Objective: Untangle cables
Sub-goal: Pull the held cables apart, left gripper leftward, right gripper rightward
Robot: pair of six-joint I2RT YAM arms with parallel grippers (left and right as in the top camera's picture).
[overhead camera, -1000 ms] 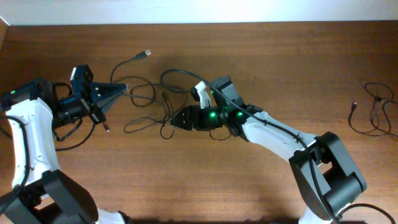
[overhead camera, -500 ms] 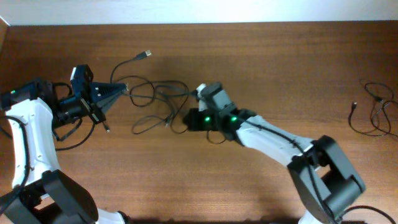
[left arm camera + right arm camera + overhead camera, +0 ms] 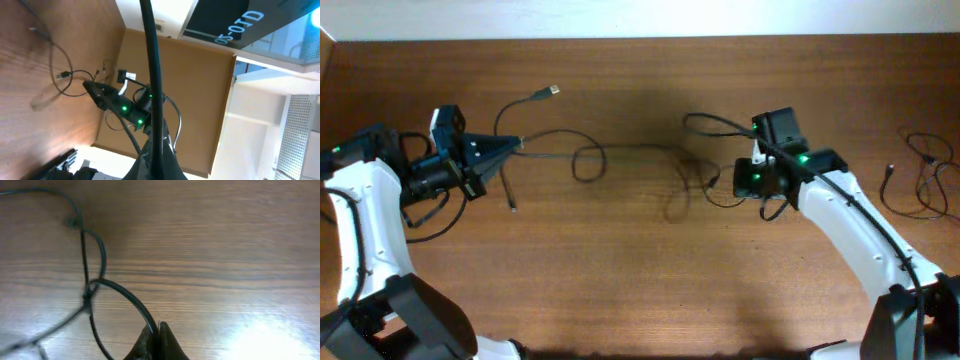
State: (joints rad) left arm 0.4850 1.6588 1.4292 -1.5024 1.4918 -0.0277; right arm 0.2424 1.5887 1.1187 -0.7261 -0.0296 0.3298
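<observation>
Since a sec ago the R arm has hauled off toward the desk's R side. The cables, bunched in loops mid-desk before, are now drawn out in a long line btwn both claws. The L arm hasn't budged.

The cables lie across the desk's far half, running L to R w/ one small loop left of centre and a bigger bow rising near the R arm. A USB plug end trails off toward the back-left, and a second small plug end hangs down front-left.

L claw is pressed together, pinching the cables at their L end; its wrist cam shows one strand running taut straight out from the tips. R claw is also pressed together, pinching a strand. From there the strand arcs to a crossing where several strands meet; can't tell if it's a true knot.

Well apart, by the R edge, lies a separate cord heap, touching nothing. The wood desk carries everything; a pale wall strip runs along the back.
</observation>
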